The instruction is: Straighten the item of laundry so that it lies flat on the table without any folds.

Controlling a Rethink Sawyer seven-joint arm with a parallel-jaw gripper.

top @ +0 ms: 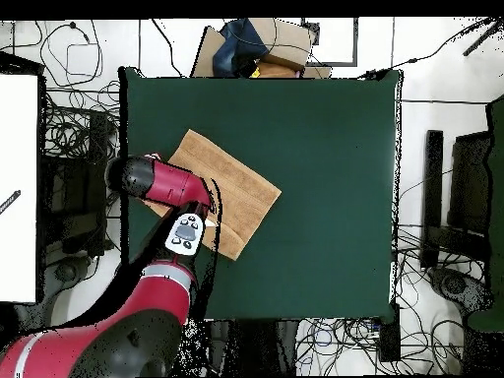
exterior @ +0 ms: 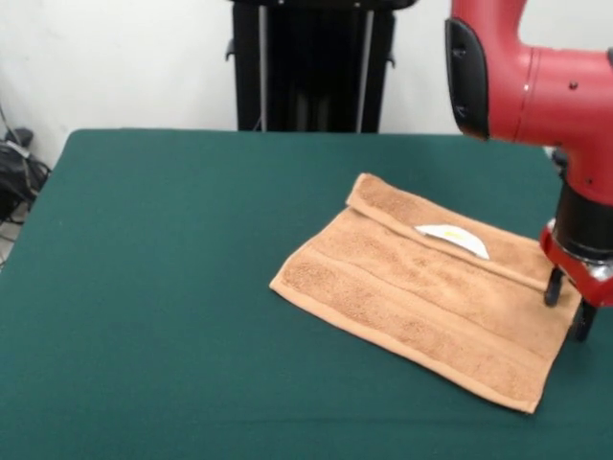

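Note:
The item of laundry (exterior: 421, 297), a light orange-brown towel, lies on the right part of the green table (exterior: 163, 287). A strip along its far edge is folded over onto itself, and a white label (exterior: 453, 237) shows at that fold. My gripper (exterior: 567, 307) is down at the towel's right edge and open. One of its fingers (exterior: 554, 286) is at the towel's rim and the other is just outside it. Seen from overhead, the towel (top: 236, 187) lies near one side of the table (top: 325, 167), with the red arm (top: 162, 182) covering part of it and hiding the gripper.
Cables (exterior: 19, 172) lie on the floor beyond the table's left edge. From overhead, cardboard boxes (top: 261, 49) sit just past one table edge, a white panel (top: 18, 187) stands at the left, and cables ring the table. The towel's right end is close to the table's side.

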